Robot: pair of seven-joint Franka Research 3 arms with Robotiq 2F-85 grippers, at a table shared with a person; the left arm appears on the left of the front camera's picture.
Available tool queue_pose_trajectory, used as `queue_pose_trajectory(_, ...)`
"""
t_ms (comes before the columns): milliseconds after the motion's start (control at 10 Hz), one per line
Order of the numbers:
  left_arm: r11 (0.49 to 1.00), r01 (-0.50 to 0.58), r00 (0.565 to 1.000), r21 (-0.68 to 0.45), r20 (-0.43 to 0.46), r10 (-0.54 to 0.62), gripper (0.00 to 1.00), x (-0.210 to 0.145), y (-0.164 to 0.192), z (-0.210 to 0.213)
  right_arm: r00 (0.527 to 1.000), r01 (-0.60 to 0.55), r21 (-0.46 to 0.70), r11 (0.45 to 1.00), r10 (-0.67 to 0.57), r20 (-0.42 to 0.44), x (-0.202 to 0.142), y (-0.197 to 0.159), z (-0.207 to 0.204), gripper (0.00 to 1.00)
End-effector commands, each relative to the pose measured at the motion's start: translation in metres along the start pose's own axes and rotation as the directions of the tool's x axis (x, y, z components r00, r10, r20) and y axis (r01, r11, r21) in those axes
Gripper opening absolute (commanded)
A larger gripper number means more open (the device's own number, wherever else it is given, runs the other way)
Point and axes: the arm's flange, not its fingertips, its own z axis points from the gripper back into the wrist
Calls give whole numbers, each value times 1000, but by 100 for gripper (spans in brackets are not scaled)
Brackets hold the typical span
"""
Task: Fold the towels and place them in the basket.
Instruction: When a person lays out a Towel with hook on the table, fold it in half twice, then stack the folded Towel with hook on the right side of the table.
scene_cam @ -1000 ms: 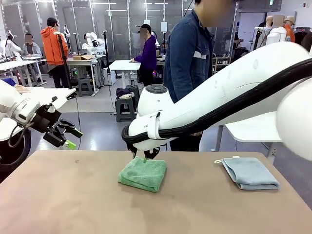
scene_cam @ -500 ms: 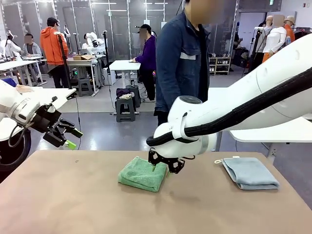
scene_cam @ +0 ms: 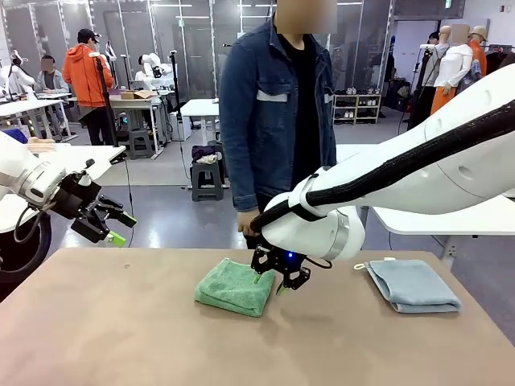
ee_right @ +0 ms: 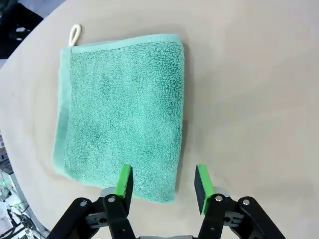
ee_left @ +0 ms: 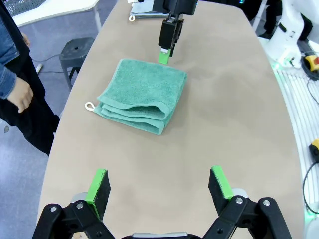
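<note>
Two glossy white arms with rounded joint housings enter from the frame's sides. The right arm (scene_cam: 418,173), filling the right half, carries a thick black corrugated cable along its length, and a small blue light glows at its black wrist. Each tool is black with bright green pads (ee_left: 220,181) and visible screws. The person (scene_cam: 278,112) at top centre wears a blue denim jacket over a black shirt.

No text or label can be read.
</note>
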Motion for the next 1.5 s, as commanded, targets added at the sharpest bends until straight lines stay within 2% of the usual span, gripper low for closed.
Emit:
queue_pose_trajectory(0, 1000, -2, 1000, -1, -3, 2, 100, 0, 0, 0, 1000, -2, 1, 1000, 2, 9, -1, 0, 0, 63)
queue_pose_trajectory(1400, 1000, -2, 1000, -1, -3, 2, 100, 0, 0, 0, 1000, -2, -1, 1000, 2, -1, 0, 0, 0, 63)
